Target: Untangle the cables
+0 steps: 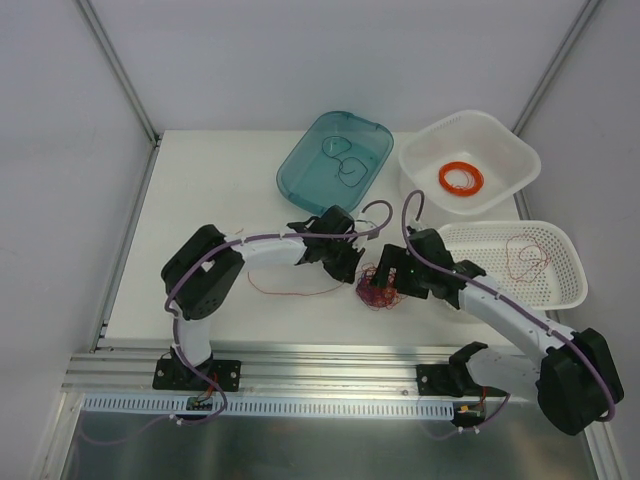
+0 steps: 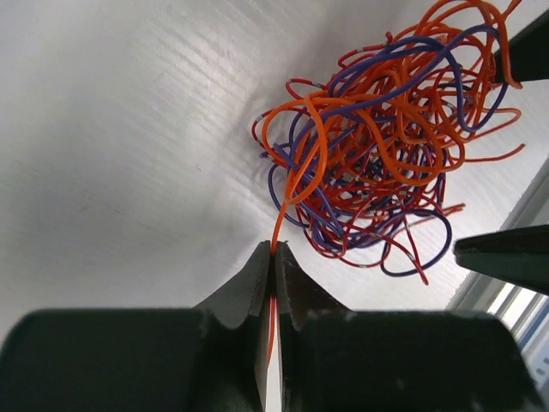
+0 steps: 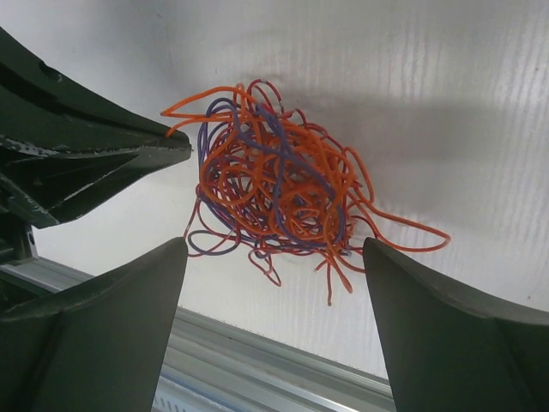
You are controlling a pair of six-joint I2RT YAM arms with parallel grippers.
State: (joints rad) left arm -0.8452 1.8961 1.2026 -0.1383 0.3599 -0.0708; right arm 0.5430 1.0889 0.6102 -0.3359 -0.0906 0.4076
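Note:
The cables are a fist-sized wad of thin orange, red and purple-blue wires lying on the white table near its front edge, between my two grippers. My left gripper is shut on a single orange wire that runs from the wad down between its pads. From above, the left gripper sits just left of the wad. My right gripper stands open just short of the wad, one finger to each side, touching nothing. It is just right of the wad from above.
A teal tray at the back holds dark wires. A white basket holds an orange ring coil. A second white basket at the right holds a red wire. A loose red wire lies left of the wad. A metal rail edges the front.

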